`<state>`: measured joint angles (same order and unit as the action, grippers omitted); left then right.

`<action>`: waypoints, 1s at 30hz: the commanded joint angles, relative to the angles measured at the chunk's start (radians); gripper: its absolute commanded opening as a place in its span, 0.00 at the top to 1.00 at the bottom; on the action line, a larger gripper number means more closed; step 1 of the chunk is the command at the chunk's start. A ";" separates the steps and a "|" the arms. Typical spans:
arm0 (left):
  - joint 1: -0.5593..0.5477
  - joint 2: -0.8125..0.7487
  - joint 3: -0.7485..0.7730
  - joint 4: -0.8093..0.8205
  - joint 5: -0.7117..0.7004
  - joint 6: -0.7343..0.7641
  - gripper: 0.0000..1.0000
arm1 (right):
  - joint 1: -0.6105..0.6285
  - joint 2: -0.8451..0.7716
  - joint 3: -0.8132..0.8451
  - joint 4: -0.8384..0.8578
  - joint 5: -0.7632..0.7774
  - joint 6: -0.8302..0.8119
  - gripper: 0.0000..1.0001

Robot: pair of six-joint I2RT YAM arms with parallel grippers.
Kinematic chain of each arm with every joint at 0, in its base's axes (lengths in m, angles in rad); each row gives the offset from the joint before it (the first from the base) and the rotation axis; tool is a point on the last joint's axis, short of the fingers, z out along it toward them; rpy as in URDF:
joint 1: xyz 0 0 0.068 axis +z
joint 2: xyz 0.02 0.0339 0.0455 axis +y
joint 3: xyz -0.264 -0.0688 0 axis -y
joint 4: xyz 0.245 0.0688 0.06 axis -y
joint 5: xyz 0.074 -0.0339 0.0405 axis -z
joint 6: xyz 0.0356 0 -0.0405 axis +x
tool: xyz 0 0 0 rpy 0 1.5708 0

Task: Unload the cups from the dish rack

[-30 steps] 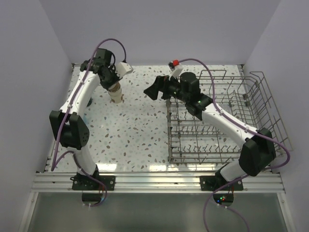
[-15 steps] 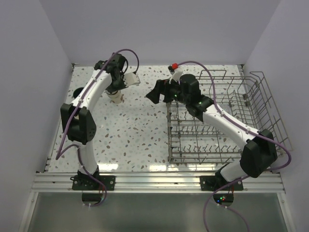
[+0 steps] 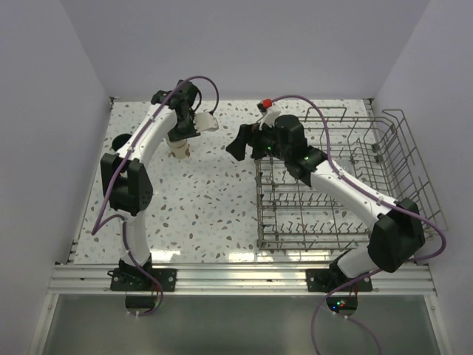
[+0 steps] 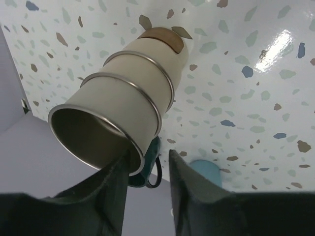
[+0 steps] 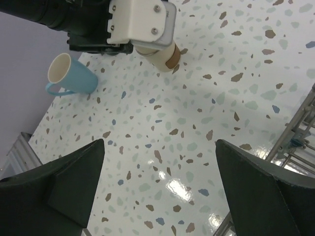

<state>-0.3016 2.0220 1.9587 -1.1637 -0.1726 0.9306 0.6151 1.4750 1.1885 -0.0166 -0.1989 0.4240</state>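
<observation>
Toward ten o'clock on the speckled desk (image 3: 214, 214), find three metallic beige tumblers (image 3: 178, 150) nested into one stack, standing on the brown base, long axis vertical, open mouth pointing straight up at the left pincer (image 4: 149, 163). Note that pincer slack: fingers (image 4: 197, 196) parted on either side of the top tumbler's rim, the cup wall just beside one finger and a clear gap to the other, so released rather than clenched. Through that gap, glimpse the dark teal mug (image 3: 117, 140) and, beside it, the light blue mug (image 5: 69, 73), at about nine o'clock from the stack and apart from it. From the right wrist view, see the blue one parallel to the stack, cream mouth up, handle turned away from the tumblers. Near twelve o'clock on the desk, spot the right pincer (image 3: 235, 143) spread wide, grasping nothing, aimed toward nine o'clock at the stack, just off the far-left corner of the dish rack (image 3: 295, 214). Over at three o'clock, see that grey wire rack resting flat, long axis running nine to three, tines upright, far and right sides rising tall.
</observation>
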 commanded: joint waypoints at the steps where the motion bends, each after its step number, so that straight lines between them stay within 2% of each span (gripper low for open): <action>1: -0.001 -0.042 0.037 0.038 -0.007 0.002 0.56 | 0.000 -0.054 0.011 -0.042 0.058 -0.030 0.02; 4: -0.001 -0.077 0.034 0.081 -0.018 -0.025 0.46 | -0.002 -0.079 0.022 -0.103 0.143 -0.050 0.02; 9: -0.002 -0.164 0.014 0.148 0.048 -0.096 0.40 | -0.028 -0.168 0.028 -0.253 0.367 -0.113 0.02; 10: -0.002 -0.177 0.009 0.160 0.064 -0.111 0.38 | -0.038 -0.173 0.037 -0.337 0.431 -0.120 0.02; 12: -0.002 -0.221 -0.013 0.203 0.117 -0.177 0.36 | -0.083 -0.180 0.069 -0.475 0.464 -0.129 0.02; 16: -0.002 -0.330 -0.116 0.323 0.264 -0.323 0.29 | -0.188 -0.214 0.048 -0.603 0.481 -0.105 0.02; 17: -0.002 -0.379 -0.144 0.352 0.327 -0.390 0.28 | -0.227 -0.228 0.030 -0.605 0.472 -0.099 0.02; 21: -0.002 -0.505 -0.328 0.536 0.418 -0.524 0.22 | -0.276 -0.254 -0.055 -0.625 0.480 -0.079 0.02; 24: -0.002 -0.591 -0.432 0.611 0.476 -0.579 0.11 | -0.282 -0.249 -0.084 -0.623 0.518 -0.065 0.02; 25: -0.002 -0.609 -0.452 0.624 0.493 -0.590 0.09 | -0.285 -0.248 -0.090 -0.619 0.529 -0.059 0.02; 26: -0.002 -0.641 -0.489 0.634 0.496 -0.602 0.00 | -0.291 -0.248 -0.098 -0.612 0.536 -0.050 0.02; 30: -0.002 -0.700 -0.555 0.662 0.507 -0.607 0.00 | -0.298 -0.225 -0.131 -0.569 0.535 -0.042 0.02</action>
<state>-0.3016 1.3724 1.4433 -0.6067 0.2787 0.3820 0.3256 1.2434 1.0698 -0.6197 0.2996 0.3565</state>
